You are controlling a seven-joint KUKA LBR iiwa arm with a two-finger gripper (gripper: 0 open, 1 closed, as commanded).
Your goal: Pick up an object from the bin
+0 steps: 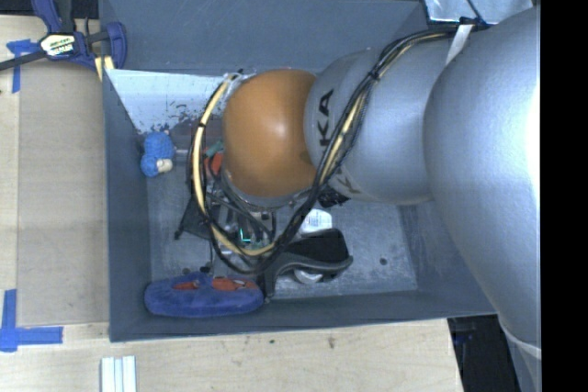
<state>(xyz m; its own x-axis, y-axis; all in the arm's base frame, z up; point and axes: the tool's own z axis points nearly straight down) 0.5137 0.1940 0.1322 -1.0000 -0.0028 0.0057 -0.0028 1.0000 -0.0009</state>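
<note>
The letters "KA" are read in black on the silver arm (395,124), just right of its orange cover (266,133). The arm is seen reaching in from the right into the grey metal bin (276,23). Black and yellow cables (207,119) are looped round the cover and down to the gripper (241,232), which is lowered over the left half of the bin floor. Whether the gripper is open or closed cannot be told, as it is masked by the cover and cables.

Several loose things are held in the bin. A long blue cloth piece (202,296) with red and orange patches lies against the near wall, just near of the gripper. A black object (322,251) lies just to the gripper's right, with a white tag (317,220) beside it; any print on the tag is too small to read. A small blue toy (156,153) rests at the far left. Which thing is under the gripper cannot be told.
</note>
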